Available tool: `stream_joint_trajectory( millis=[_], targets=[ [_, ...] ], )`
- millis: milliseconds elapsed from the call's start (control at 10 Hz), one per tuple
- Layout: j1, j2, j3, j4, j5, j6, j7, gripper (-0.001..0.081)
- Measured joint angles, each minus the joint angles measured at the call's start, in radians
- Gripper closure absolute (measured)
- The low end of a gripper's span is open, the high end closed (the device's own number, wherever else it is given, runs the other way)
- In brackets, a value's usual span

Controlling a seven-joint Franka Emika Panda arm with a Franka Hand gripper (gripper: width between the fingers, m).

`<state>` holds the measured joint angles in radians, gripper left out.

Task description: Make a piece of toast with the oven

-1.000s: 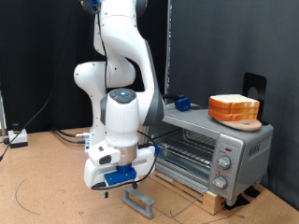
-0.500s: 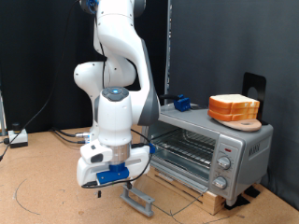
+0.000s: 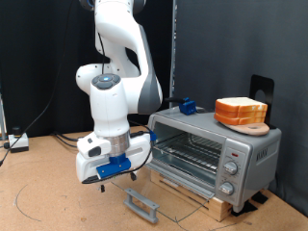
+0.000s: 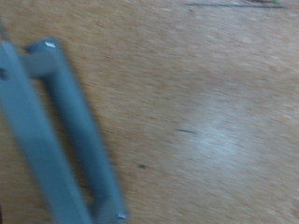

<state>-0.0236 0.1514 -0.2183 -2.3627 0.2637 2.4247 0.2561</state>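
Note:
The silver-grey oven stands at the exterior view's right on a wooden base. Its glass door hangs fully open and lies flat, with the bar handle at the front. The wire rack inside is bare. My gripper hovers just above and to the left of the handle, with nothing between its fingers. The wrist view shows the grey handle over the wooden table, but not the fingers. No single piece of toast shows apart from the pile.
A pile of bread slices sits on a board on top of the oven, next to a blue object. A black stand rises behind. Cables lie on the wooden table at the left.
My gripper has moved up and to the exterior view's left. The door stays open.

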Motion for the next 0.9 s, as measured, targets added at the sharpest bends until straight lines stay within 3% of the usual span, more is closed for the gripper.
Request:
stream_joint_trajectory(
  millis=[200, 300, 700, 900],
  targets=[
    [-0.009, -0.053, 0.008, 0.011, 0.193, -0.127, -0.186, -0.0001],
    [-0.013, -0.085, 0.007, 0.014, 0.229, -0.192, -0.239, -0.0001],
    [-0.014, -0.211, 0.006, 0.022, 0.195, -0.448, -0.253, -0.0001],
    [-0.014, -0.276, 0.008, 0.01, 0.167, -0.509, -0.245, -0.0001]
  ],
)
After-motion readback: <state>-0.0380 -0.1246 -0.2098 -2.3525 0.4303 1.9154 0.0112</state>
